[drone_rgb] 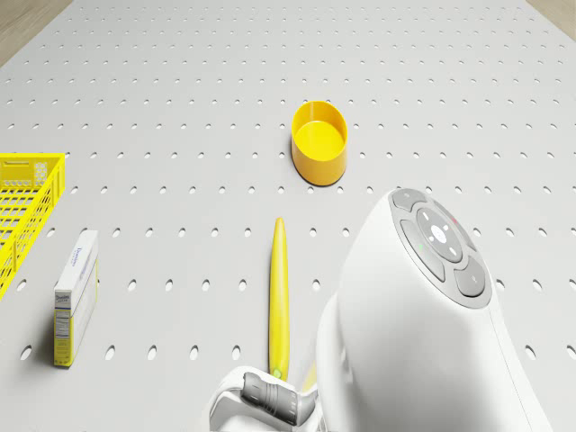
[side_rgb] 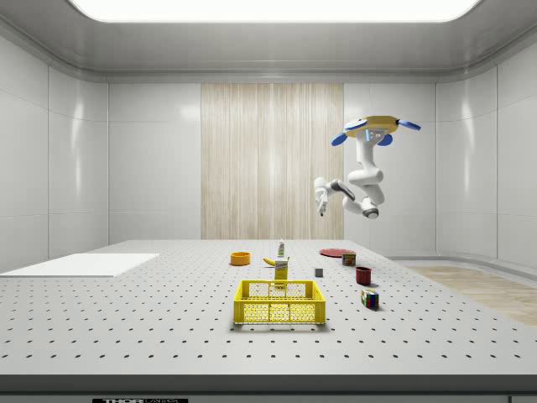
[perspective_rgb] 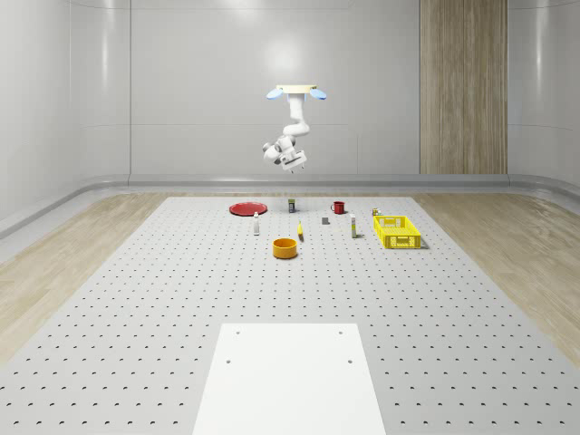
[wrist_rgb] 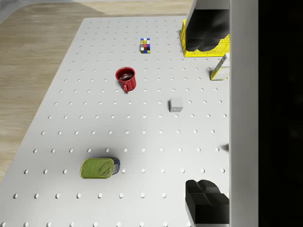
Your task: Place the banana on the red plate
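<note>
**Hovering high above the far end of the surface, claw empty**

Hovering well above the far part of the perforated surface (perspective_rgb: 136, 299), the drone (perspective_rgb: 296, 91) hangs in the air with its arm bent down and forward. The claw (perspective_rgb: 292, 163) sits high over the objects, touching none of them; in the wrist view its dark fingers (wrist_rgb: 206, 198) stand apart, open, with nothing between them.

The banana (drone_rgb: 277, 297) lies flat on the surface, on its own, just beside the yellow bowl (drone_rgb: 319, 142) and near a small white box (drone_rgb: 76, 297). In the whole-scene view the banana (perspective_rgb: 300, 232) is near the middle of the group of objects, while the red plate (perspective_rgb: 246, 209) rests well apart from it, farther back and toward that view's left. A yellow crate (perspective_rgb: 397, 231) stands toward the right of that view.

The wrist view looks down on a red mug (wrist_rgb: 126, 79), a grey cube (wrist_rgb: 175, 104), a green tin (wrist_rgb: 99, 168) standing upright and a coloured puzzle cube (wrist_rgb: 145, 45).
</note>
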Available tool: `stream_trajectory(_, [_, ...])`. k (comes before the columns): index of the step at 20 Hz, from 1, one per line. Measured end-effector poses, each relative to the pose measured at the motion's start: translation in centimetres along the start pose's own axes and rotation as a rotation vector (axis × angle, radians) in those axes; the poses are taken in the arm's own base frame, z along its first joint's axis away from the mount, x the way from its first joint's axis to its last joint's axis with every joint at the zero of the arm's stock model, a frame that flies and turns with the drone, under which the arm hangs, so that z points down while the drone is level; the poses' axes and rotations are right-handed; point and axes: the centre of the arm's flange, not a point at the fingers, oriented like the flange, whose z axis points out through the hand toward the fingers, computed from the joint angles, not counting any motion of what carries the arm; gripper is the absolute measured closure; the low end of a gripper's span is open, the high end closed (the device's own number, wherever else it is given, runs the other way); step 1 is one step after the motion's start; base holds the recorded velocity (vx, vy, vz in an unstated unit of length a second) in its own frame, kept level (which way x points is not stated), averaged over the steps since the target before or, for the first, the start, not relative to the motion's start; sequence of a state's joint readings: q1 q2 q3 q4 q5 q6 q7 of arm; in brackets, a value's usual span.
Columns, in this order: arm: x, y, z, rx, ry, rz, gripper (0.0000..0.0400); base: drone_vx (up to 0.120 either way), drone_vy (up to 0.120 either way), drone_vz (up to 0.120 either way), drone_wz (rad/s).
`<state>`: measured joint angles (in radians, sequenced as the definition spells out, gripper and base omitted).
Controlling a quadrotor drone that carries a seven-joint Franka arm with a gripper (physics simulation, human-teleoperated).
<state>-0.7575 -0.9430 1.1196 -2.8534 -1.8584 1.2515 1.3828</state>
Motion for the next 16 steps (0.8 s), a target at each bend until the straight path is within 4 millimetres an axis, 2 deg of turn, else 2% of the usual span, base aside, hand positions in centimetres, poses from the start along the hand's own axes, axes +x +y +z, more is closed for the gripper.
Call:
stream_trajectory(6, [-1.5,-1.5,0.2,-0.152,0.159,-0.005,0.0,0.12,0.0,-0.12,0.0])
stream_trajectory(11, [-2.0,-2.0,0.3,-0.198,0.208,-0.007,0.0,0.096,0.0,-0.008,0.0])
stream_trajectory(16, [-2.2,-2.2,0.4,-0.217,0.228,-0.008,0.0,0.12,0.0,-0.112,0.0])
